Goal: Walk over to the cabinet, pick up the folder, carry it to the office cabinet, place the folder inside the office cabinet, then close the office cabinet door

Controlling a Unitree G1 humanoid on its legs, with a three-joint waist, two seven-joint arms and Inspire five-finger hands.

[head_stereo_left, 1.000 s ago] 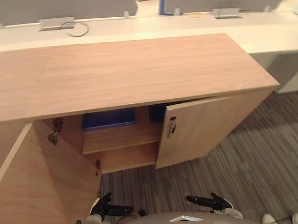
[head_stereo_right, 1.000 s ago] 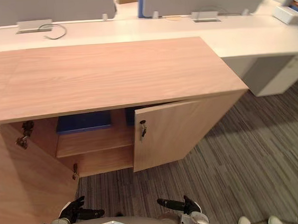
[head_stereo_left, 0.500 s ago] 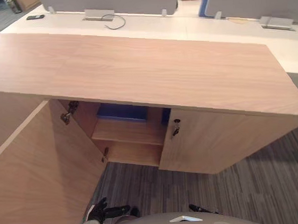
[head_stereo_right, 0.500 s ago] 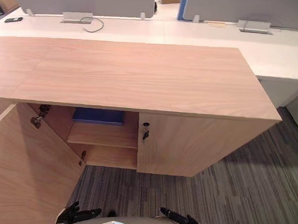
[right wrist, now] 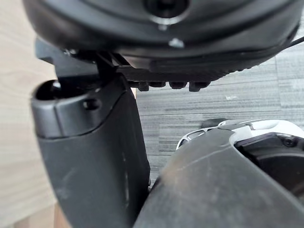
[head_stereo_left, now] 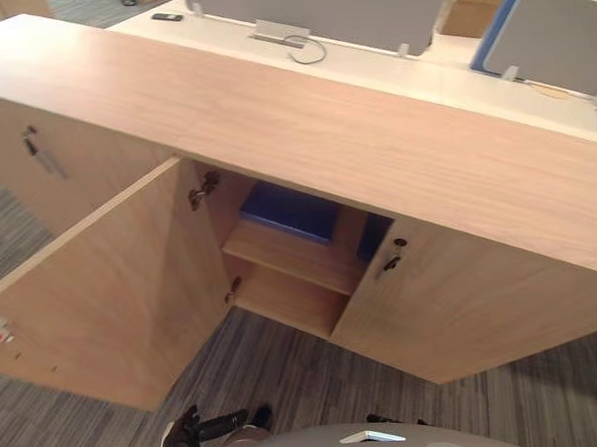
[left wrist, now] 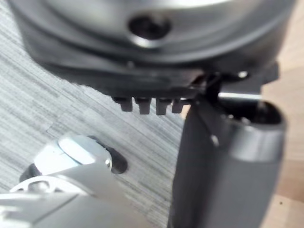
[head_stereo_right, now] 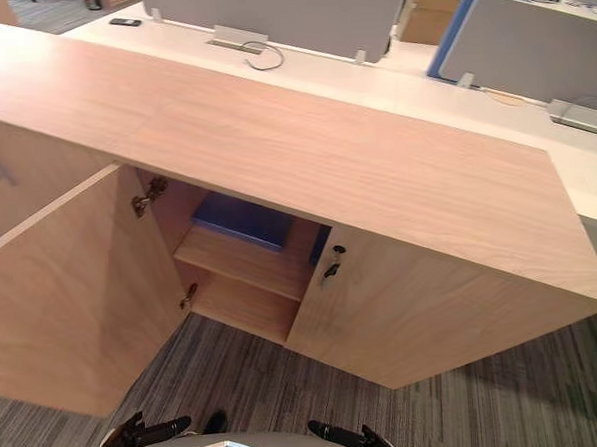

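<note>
Blue folder (head_stereo_left: 292, 210) is noted lying flat on the upper shelf (head_stereo_left: 280, 256) inside the office cabinet (head_stereo_left: 395, 153); pick-up, carry and placement are judged done. The right door (head_stereo_left: 483, 304) is seen shut, with a key (head_stereo_left: 390, 263) hanging in its lock. The left door (head_stereo_left: 111, 283) stands wide open over the carpet; closing it is judged to be the one step left. Left hand (head_stereo_left: 197, 428) and right hand (head_stereo_right: 350, 438) are held low, well apart from the cabinet, fingers relaxed and stretched out. Nothing is held in either.
</note>
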